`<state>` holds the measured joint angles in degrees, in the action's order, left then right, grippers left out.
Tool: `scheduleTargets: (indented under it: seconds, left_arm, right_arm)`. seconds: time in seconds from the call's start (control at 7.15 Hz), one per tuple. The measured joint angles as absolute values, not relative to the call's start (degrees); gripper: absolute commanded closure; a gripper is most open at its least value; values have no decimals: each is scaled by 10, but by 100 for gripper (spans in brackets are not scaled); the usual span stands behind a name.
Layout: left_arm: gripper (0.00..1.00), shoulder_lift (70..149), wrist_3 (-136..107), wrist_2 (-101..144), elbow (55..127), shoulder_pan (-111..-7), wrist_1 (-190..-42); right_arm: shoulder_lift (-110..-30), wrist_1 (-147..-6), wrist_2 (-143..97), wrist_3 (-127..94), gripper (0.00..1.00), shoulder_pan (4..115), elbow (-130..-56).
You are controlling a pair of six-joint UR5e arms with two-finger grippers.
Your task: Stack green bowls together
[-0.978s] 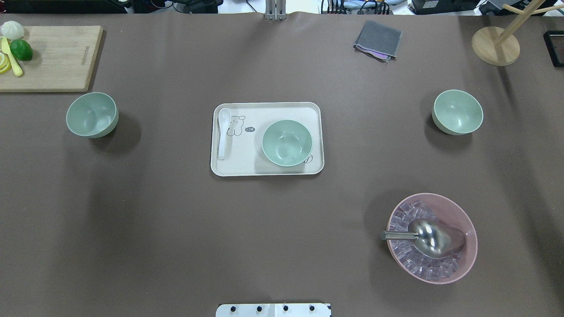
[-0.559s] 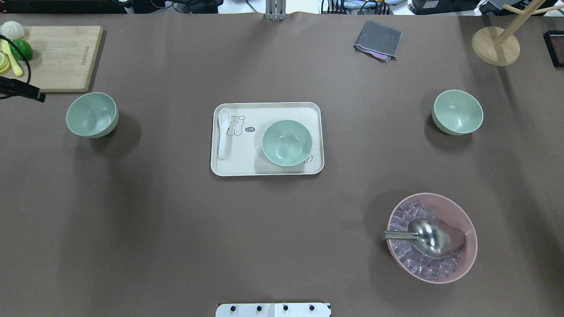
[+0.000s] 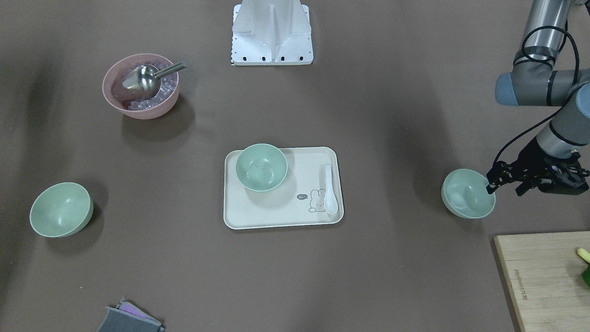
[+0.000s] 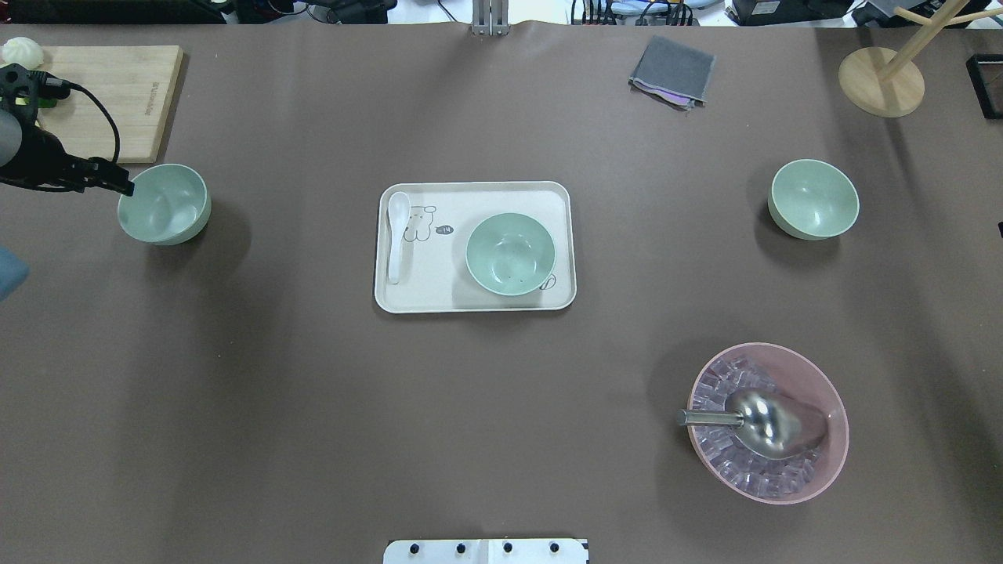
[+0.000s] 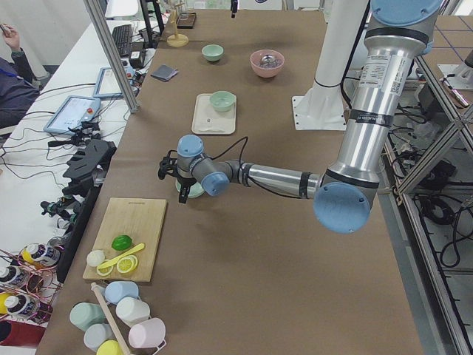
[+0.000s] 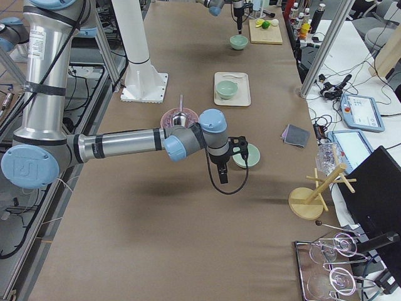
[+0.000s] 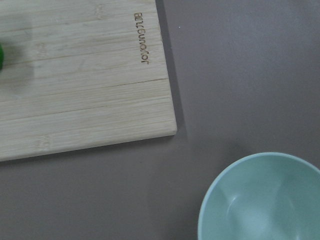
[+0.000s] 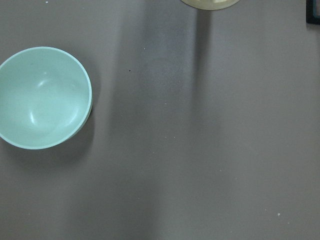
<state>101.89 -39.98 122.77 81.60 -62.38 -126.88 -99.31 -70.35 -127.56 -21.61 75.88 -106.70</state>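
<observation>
Beside the cutting board (image 4: 110, 102), the left gripper (image 4: 116, 183) is poised at the rim of one green bowl (image 4: 164, 204) (mostly open, the right gripper (image 6: 223, 175) fully open), while the tray bowl (image 4: 510, 254) and far-right bowl (image 4: 813, 198) are left untouched, and they're probably light, rigid and slick, so best pinched at the rim.

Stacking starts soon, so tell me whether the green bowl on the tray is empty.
Empty: the green bowl on the tray shows a bare inside, with only a few tiny dark specks.

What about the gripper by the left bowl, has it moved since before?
Yes. The left gripper slid rightward in the overhead view, up to the rim of the left green bowl.
</observation>
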Motion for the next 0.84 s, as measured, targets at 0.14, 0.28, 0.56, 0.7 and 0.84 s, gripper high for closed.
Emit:
scheduleTargets:
  seconds: [0.14,0.28,0.56,0.7,0.84]
  left_arm:
    - [74,1019,-400,1227,807,-618,-1282]
    - [86,1020,-400,1227,802,-611,-1292]
    - [99,1020,-400,1227,799,-601,-1297]
    - [100,1020,-399,1227,799,-600,-1298]
    - [100,1020,-398,1227,798,-600,-1299]
  right_arm:
    - [-993,-703,-1276,-216,0,759,-1067]
    - [-993,-703,-1275,-216,0,759,-1067]
    - [-993,-703,-1275,-216,0,758,-1067]
    - [-993,-703,-1275,-216,0,758,-1067]
    - [-993,-703,-1276,-216,0,759,-1067]
